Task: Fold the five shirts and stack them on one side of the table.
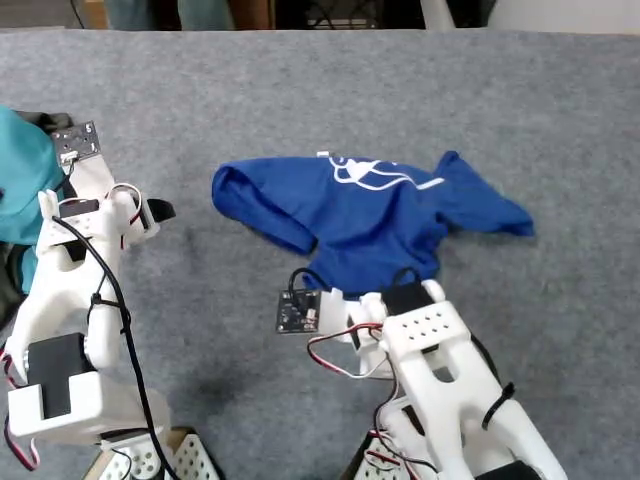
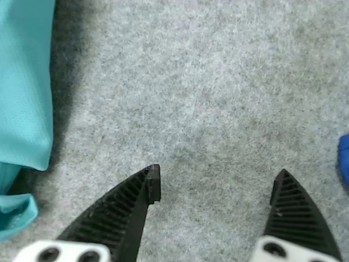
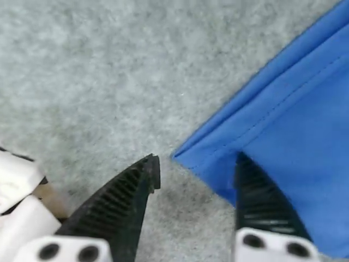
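Observation:
A blue shirt (image 1: pixel 370 210) with a white print lies crumpled in the middle of the table. My right gripper (image 3: pixel 199 162) is open at its near hem. A corner of the blue shirt (image 3: pixel 289 120) lies between the fingers, and one finger rests over the fabric. A teal shirt (image 1: pixel 20 185) lies at the table's left edge. My left gripper (image 2: pixel 219 176) hangs open over bare cloth just right of the teal shirt (image 2: pixel 24 82), holding nothing. A sliver of the blue shirt (image 2: pixel 344 158) shows at that view's edge.
Grey felt (image 1: pixel 300 90) covers the whole table, with bare room behind and on both sides of the blue shirt. Both arm bases (image 1: pixel 60 390) stand at the near edge. Dark fabric (image 1: pixel 12 270) lies under the teal shirt at the left edge.

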